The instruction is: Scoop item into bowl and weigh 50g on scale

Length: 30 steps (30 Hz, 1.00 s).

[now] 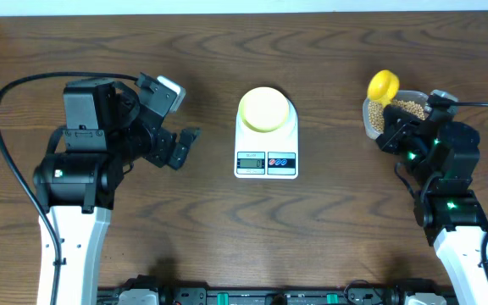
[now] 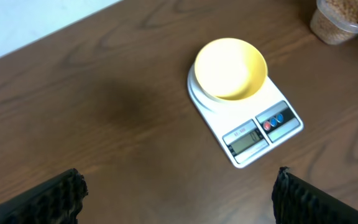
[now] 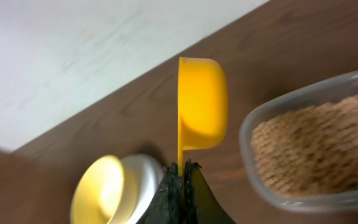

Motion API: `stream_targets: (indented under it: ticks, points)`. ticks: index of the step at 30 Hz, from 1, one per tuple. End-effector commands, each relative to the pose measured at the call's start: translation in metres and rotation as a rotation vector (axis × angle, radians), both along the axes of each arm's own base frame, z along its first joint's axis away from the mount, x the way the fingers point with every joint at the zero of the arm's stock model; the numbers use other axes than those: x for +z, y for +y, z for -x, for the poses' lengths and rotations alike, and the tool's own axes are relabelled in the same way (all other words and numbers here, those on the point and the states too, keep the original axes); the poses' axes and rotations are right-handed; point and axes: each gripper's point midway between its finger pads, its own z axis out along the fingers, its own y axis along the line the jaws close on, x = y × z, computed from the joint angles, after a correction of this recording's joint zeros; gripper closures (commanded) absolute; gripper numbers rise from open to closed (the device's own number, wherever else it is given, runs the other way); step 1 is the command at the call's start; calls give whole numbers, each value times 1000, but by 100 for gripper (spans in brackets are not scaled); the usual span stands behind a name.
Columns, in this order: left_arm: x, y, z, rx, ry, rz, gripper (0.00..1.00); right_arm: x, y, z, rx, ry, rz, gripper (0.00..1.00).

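Note:
The pale-yellow bowl [image 1: 267, 108] [image 2: 230, 67] [image 3: 97, 190] rests empty on the white scale [image 1: 266, 158] [image 2: 247, 134] at the table's middle. Tan beans [image 1: 409, 109] [image 3: 316, 146] fill a clear tub [image 1: 368, 119] [image 3: 248, 140] [image 2: 340, 22] at the right. My right gripper [image 1: 390, 120] [image 3: 182, 168] is shut on the handle of a yellow measuring spoon [image 1: 383, 85] [image 3: 201, 102], holding it on edge beside the tub's left rim. Left of the scale, my left gripper [image 1: 180, 148] [image 2: 179, 186] hangs open above bare wood with nothing between its fingers.
The dark wooden table [image 1: 227, 51] ends at a pale wall [image 3: 73, 50] along its far edge. Black cables [image 1: 7, 127] loop around the left arm. A rack of equipment [image 1: 252, 296] lines the near edge.

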Motion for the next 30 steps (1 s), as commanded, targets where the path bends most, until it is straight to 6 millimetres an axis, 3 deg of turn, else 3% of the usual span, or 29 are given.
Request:
stream_targets:
  ticks: [1, 10, 19, 30]
  points:
    - [5, 0, -5, -10, -29, -2, 2, 10, 23, 6, 126, 7, -76, 99]
    - [11, -31, 10, -287, -95, 21, 2, 2, 30, 13, 191, 26, -31, 99]
    - [-6, -29, 30, -287, 22, 32, 2, 2, 30, 13, 200, 19, -11, 99]
    - [-9, -26, 29, -278, 30, 20, 2, -3, 30, 15, 202, 38, -7, 99]
